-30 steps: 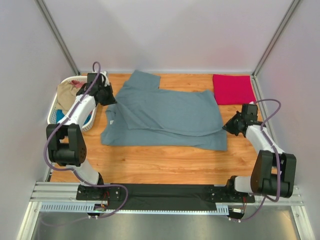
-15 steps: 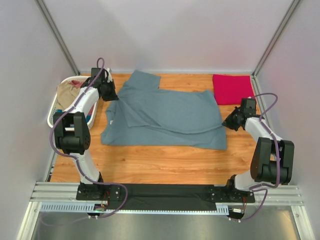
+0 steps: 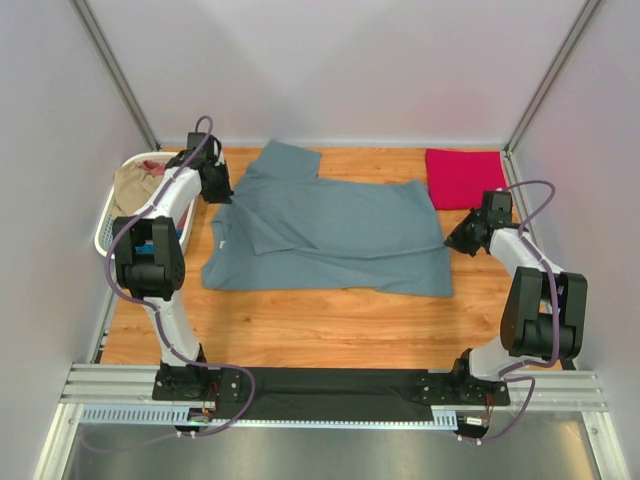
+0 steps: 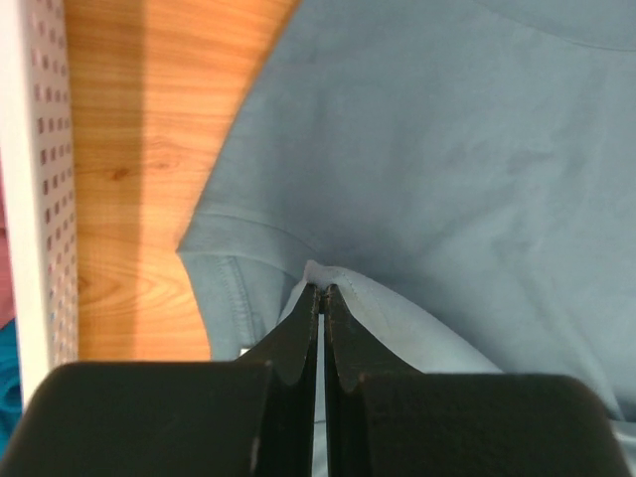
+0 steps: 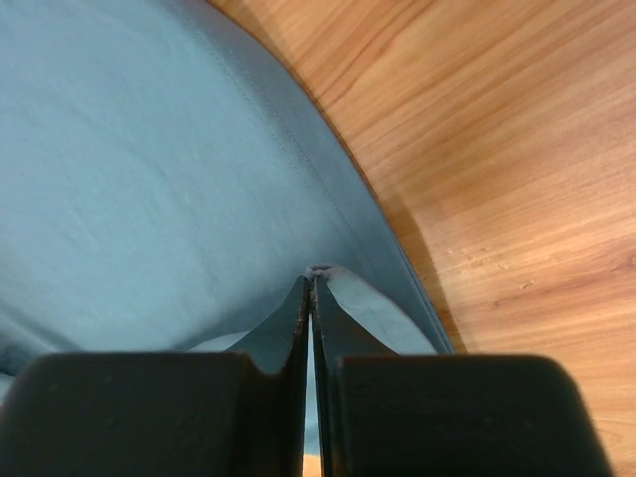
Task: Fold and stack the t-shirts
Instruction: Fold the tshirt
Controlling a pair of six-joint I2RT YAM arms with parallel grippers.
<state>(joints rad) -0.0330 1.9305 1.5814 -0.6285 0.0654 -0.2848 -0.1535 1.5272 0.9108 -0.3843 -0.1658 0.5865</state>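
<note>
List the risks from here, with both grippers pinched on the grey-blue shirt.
1. The left gripper and right gripper each pinch only a small ridge of the grey-blue shirt near its edge, so the fabric may slip out during a lift.
2. The shirt lies unevenly layered, so pulling could bunch it instead of folding it cleanly.
3. The folded crimson shirt lies close to the right gripper, and a wide swing might disturb it.

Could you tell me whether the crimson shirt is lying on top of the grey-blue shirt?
No, the crimson shirt lies on the table at far right, beside the grey-blue shirt.
</note>
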